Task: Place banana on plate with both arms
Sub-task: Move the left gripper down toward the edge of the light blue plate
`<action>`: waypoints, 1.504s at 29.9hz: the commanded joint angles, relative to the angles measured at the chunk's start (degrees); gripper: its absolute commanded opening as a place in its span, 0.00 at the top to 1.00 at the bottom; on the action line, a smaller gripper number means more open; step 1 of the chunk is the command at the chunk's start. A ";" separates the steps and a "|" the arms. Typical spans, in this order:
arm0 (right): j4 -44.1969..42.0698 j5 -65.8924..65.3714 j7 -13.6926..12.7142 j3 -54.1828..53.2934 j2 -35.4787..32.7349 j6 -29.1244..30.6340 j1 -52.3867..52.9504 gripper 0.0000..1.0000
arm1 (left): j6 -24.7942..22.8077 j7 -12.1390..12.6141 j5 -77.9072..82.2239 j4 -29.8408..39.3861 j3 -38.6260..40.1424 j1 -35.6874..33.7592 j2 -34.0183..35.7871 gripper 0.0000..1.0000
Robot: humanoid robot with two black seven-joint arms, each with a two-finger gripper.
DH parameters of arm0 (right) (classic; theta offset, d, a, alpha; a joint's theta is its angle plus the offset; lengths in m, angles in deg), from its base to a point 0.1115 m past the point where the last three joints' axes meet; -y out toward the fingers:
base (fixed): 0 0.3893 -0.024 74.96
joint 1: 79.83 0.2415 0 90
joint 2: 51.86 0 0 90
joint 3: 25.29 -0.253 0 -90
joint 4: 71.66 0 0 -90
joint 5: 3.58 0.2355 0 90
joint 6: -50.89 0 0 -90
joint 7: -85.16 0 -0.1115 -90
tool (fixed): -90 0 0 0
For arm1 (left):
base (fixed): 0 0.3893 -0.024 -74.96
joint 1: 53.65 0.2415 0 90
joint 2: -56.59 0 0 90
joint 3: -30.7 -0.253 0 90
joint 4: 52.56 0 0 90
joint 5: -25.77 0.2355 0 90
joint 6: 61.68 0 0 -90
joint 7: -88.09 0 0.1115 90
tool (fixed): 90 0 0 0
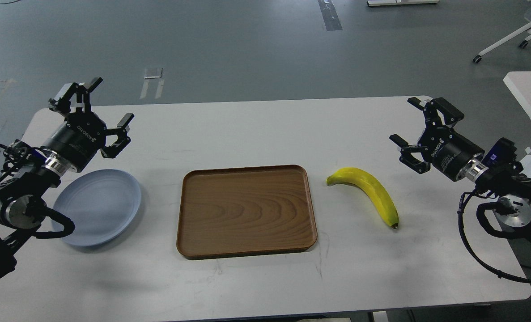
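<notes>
While both hands gape empty, banana (pixel 368 191) lies near right hand (pixel 406 123)

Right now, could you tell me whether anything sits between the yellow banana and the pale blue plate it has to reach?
Yes. The rectangular brown wooden tray lies flat on the white table, directly between the curved yellow banana on the right and the round pale grey-blue plate on the left. The banana must pass over or around it.

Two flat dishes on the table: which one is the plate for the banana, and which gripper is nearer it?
The round pale grey-blue plate at the left, not the rectangular wooden tray in the middle. The open left gripper is nearer it.
</notes>
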 commanded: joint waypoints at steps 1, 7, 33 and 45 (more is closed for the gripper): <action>-0.03 0.01 0.00 -0.08 0.11 0.00 -0.11 0.00 | 0.00 -0.02 -0.18 -0.06 0.17 1.07 -0.54 0.00; 0.05 0.01 0.00 -0.16 0.55 0.00 0.15 0.00 | 0.00 -0.02 0.00 -0.14 0.08 1.26 -0.28 0.00; -0.39 -0.07 0.00 -0.60 0.90 0.00 0.86 0.00 | 0.00 -0.02 28.94 9.50 4.04 -1.99 15.62 0.00; -0.30 -0.16 0.00 -0.34 1.34 0.00 0.94 0.00 | 10.05 -0.02 84.60 17.96 2.55 -3.15 23.62 0.00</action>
